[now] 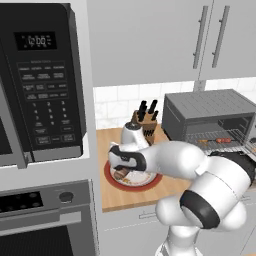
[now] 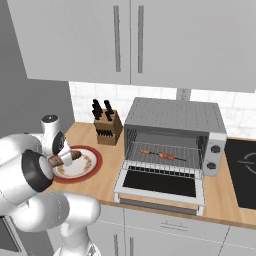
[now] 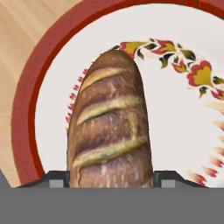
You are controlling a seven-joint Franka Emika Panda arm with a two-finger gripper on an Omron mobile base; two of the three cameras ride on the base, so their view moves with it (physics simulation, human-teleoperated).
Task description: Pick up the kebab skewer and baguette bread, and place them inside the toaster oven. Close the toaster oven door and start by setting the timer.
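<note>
Where the 2 dark finger tips rise in the hand view, the gripper [image 3: 109, 177] has its jaws closed against the flanks of the baguette bread [image 3: 109, 135], 1 tip on each side of the loaf. Its crust is brown and rough, oblong with a rounded end, crossed by 3 pale diagonal scores. It lies over 1 round plate [image 3: 175, 127], glossy white with a broad red rim and a red-and-yellow flower border; whether the loaf touches the plate cannot be told. Under the plate is a pale wooden counter [image 2: 220, 195]. Just behind the plate stands 1 wooden knife block [image 2: 107, 128] with dark handles. To the right sits the toaster oven [image 2: 175, 135], a grey metal box with a ribbed top; the toaster oven door [image 2: 160, 185] hangs open and flat, and 1 kebab skewer [image 2: 161, 154] lies on the wire rack inside. In the left base view the white arm hides much of the plate.
</note>
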